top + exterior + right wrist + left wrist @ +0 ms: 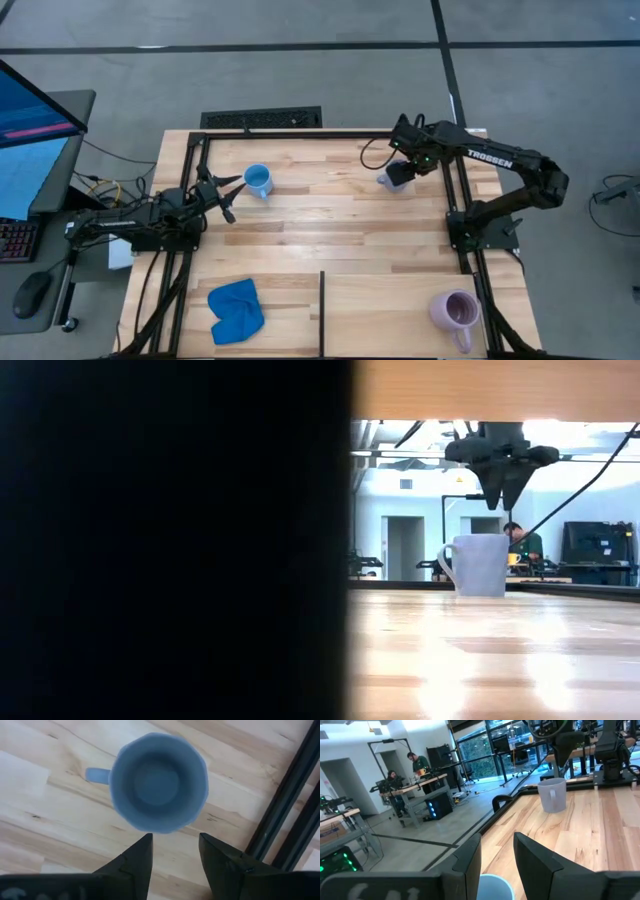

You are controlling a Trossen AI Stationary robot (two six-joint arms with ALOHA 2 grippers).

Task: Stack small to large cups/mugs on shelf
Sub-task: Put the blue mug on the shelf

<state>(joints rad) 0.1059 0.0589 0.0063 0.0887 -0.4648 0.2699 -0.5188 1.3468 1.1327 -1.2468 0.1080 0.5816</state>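
the grey-blue mug (391, 178) stands upright on the pale wood near the back right of the table (340, 230), just beside the black rail (455, 195). the right gripper (402, 166) hangs straight above it, fingers spread with a clear gap and nothing between them; from its own camera the mug (157, 782) sits just past the fingertips (135, 857), handle sticking out to one side. at table height the mug (478, 565) is clear of the gripper (501, 485) overhead.

the sky-blue mug (258, 181) stands towards the back left, with the left gripper (228, 195) right beside it, well above the boards. its fingers (470, 862) stand part-way apart and hold nothing; the mug's rim (495, 887) shows just beyond them.

the lilac mug (455, 311) is at the front right corner, well apart from both arms. a blue cloth (236, 309) lies crumpled at the front left.

the top is light butcher-block, glossy, framed by thin black rails. around it is grey floor, a monitor (35, 140) and mouse (32, 292) on a desk to the left. across the room two people (405, 772) are at a bench by tall windows.
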